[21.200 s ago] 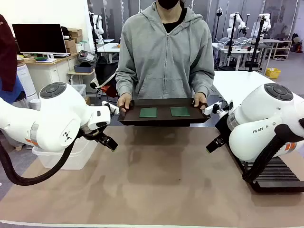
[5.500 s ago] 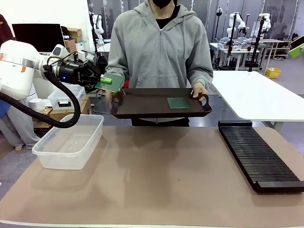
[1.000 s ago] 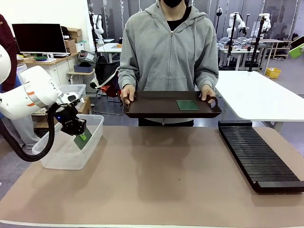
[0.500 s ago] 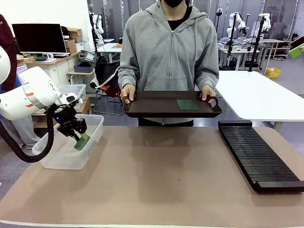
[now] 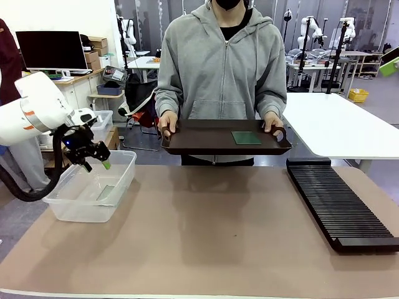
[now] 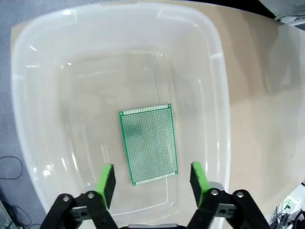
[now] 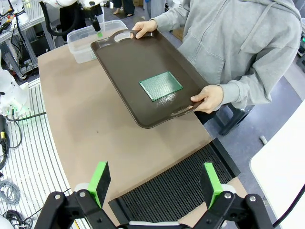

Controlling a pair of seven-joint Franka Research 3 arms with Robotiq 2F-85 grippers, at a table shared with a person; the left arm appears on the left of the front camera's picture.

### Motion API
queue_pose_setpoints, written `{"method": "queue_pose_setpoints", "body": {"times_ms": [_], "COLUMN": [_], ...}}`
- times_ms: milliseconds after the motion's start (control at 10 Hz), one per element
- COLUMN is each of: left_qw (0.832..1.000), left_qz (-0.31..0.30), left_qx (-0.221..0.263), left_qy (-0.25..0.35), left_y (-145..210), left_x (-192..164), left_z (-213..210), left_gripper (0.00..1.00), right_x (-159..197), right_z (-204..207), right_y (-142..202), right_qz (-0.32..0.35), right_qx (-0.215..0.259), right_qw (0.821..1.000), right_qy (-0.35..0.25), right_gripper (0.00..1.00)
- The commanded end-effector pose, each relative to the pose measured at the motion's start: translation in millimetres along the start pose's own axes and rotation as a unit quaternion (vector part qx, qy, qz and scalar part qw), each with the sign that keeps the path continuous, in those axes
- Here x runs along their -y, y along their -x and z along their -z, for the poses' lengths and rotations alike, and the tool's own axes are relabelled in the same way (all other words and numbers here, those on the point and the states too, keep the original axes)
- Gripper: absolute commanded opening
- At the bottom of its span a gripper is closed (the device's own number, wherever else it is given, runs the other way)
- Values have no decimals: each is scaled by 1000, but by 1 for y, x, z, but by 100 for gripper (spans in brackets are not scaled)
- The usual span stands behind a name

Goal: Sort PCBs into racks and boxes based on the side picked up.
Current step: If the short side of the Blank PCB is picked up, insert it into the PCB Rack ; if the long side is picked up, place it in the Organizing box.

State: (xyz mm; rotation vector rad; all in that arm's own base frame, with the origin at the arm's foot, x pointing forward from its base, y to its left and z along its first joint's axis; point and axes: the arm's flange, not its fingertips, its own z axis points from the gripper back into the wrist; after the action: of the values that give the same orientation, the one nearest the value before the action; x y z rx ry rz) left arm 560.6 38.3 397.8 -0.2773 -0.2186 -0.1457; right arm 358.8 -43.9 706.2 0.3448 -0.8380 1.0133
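Dropped from the left gripper (image 6: 151,180), one PCB (image 6: 148,143) now lies flat in the clear tub (image 6: 217,95); the jaws gape empty above it. Lift clear of the tub's rim before fetching the second PCB (image 5: 246,137).

The white left arm (image 5: 37,115) reaches in from the outer side of the clear lidless plastic tub (image 5: 121,177). Its last link is bent downward, so the black left tool (image 5: 96,166) points almost straight down into the tub from above the rim. The green-padded fingers (image 6: 106,179) stand wide apart with nothing between them and touch neither wall. The right tool (image 7: 156,183) also has its fingers spread wide and empty. It seems to hang high and well apart from the tub, facing down and toward it, though the wide-angle view makes its height hard to judge.
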Motion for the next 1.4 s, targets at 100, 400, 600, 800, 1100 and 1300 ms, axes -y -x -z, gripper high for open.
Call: {"method": "queue_pose_setpoints", "body": {"times_ms": [100, 400, 600, 800, 1100, 1300], "left_qw": [999, 998, 999, 999, 999, 999], "left_qz": [17, 49, 33, 33, 33, 33], "left_qx": [10, 16, 21, 21, 21, 21], "left_qy": [-26, -27, -22, -22, -22, -22], "left_y": [2, 1, -2, -2, -2, -2], "left_x": [5, 15, 14, 14, 14, 14], "left_z": [-26, -43, -40, -40, -40, -40], "left_gripper": [100, 100, 100, 100, 100, 100], "right_x": [-1, -1, -1, -1, -1, -1], "right_z": [2, 2, 2, 2, 2, 2], "right_y": [0, 0, 0, 0, 0, 0], "right_qz": [-3, -3, -3, -3, -3, -3], "right_qx": [5, 5, 5, 5, 5, 5], "right_qw": [1000, 1000, 1000, 1000, 1000, 1000], "right_qy": [-8, -8, -8, -8, -8, -8], "right_gripper": [100, 100, 100, 100, 100, 100]}}
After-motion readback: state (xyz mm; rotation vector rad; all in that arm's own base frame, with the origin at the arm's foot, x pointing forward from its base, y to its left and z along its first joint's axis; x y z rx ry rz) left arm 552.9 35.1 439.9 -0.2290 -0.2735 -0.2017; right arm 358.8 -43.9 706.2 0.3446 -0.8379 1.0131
